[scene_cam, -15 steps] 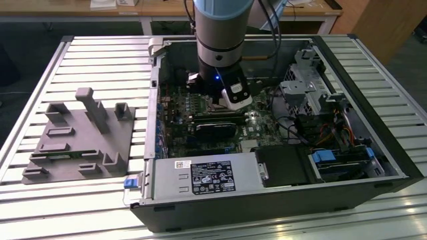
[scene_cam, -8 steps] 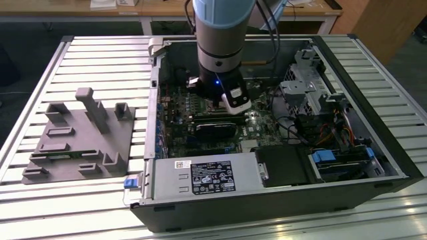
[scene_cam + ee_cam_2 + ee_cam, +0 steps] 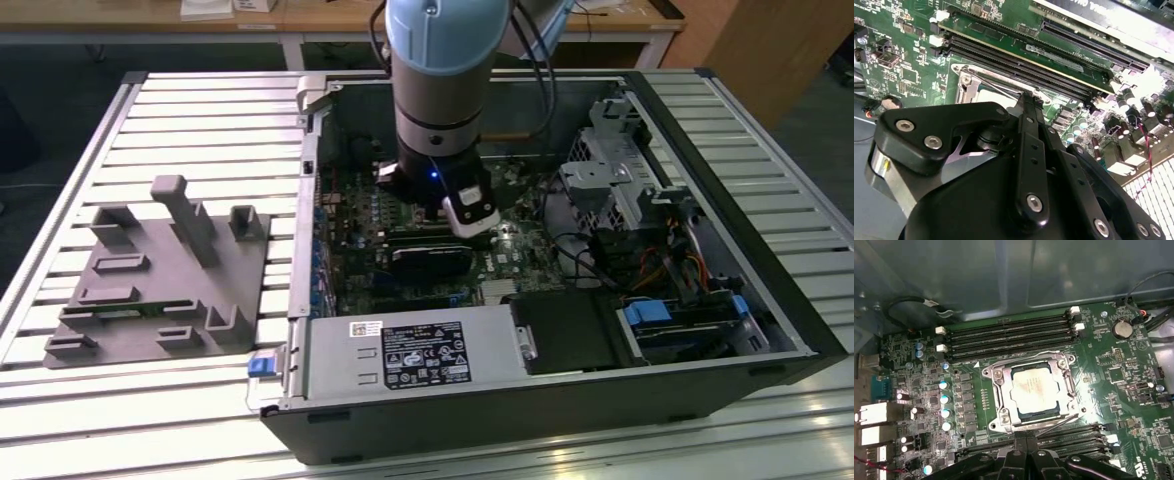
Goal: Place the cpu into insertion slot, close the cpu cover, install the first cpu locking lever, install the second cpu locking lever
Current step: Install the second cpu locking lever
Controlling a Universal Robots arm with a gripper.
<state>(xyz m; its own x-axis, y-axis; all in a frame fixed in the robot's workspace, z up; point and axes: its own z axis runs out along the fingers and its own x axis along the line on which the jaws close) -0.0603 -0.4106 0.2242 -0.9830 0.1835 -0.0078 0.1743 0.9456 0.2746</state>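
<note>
We are seeing the gripper with its fingers pressed together, holding nothing, its tips in full view at the socket's 6 o'clock edge. The cpu is sitting in the insertion slot under the cpu cover. Memory slots are lying at 12 o'clock.

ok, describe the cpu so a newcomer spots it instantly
Look inside the open computer case, at the green motherboard. Between two banks of long black memory slots sits a silvery frame, the cpu cover. The cpu is the pale square metal plate in its window, the one flat square there.
</note>
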